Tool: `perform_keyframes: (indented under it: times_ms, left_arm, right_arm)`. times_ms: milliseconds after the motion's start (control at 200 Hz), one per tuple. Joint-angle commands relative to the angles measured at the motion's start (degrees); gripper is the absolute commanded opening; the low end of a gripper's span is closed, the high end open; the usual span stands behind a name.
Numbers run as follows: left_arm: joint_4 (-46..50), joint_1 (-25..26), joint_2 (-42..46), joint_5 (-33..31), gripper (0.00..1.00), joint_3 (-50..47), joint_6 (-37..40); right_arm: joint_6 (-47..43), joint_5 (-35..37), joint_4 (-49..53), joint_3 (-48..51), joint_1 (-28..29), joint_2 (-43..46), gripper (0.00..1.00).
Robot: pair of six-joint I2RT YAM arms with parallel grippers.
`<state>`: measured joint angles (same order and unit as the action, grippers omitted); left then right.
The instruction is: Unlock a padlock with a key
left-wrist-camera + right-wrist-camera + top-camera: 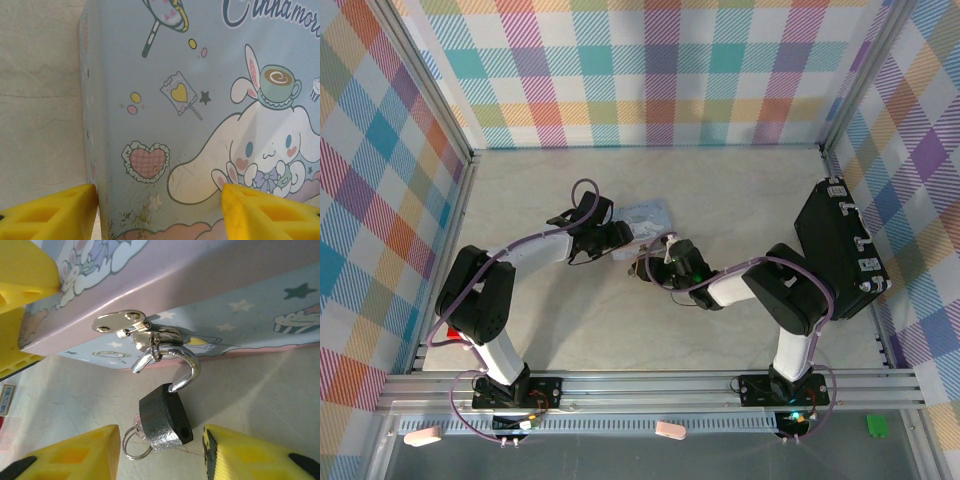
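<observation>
The padlock (162, 417), a small dark body with a silver shackle (187, 365), hangs from the hasp (120, 322) on the pastel tin (240, 305). The shackle is swung open, its free end out of the body. The key (135, 421) sticks out of the body's underside, with a wire ring (132, 445) on it. My right gripper (160, 452) is open, its yellow fingers apart from the lock on either side. My left gripper (160, 212) is open over the tin's printed lid (200, 100), one finger past the left edge. From above, both grippers (620, 238) (655, 262) meet at the tin (648, 213).
A black case (840, 245) lies at the right wall. Checked walls enclose the pale table (720, 190) on three sides. The left gripper's yellow finger (25, 265) rests at the tin's corner in the right wrist view.
</observation>
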<state>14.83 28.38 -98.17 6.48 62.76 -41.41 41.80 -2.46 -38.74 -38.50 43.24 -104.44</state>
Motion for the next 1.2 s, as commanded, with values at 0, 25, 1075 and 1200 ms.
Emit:
perform_keyframes:
  times_ms: [0, 25, 1075, 1200]
  left_arm:
    - [3.04, 0.53, 0.50, -1.16, 0.64, -2.00, -0.98]
    - [2.76, 0.53, 0.80, -1.29, 0.64, -2.26, -1.11]
    - [1.60, 0.53, 1.84, -1.60, 0.64, -3.79, -2.21]
    - [1.60, 0.53, 1.71, -1.65, 0.64, -3.55, -2.38]
  right_arm:
    - [-1.78, 4.32, 6.46, -2.57, 1.18, -1.60, 0.45]
    - [-1.89, 4.62, 6.86, -2.69, 1.29, -1.64, 0.45]
    - [-3.19, 8.70, 20.91, -12.12, 5.23, -6.56, 0.12]
    - [-1.30, 8.39, 19.18, -10.99, 5.18, -4.53, 0.04]
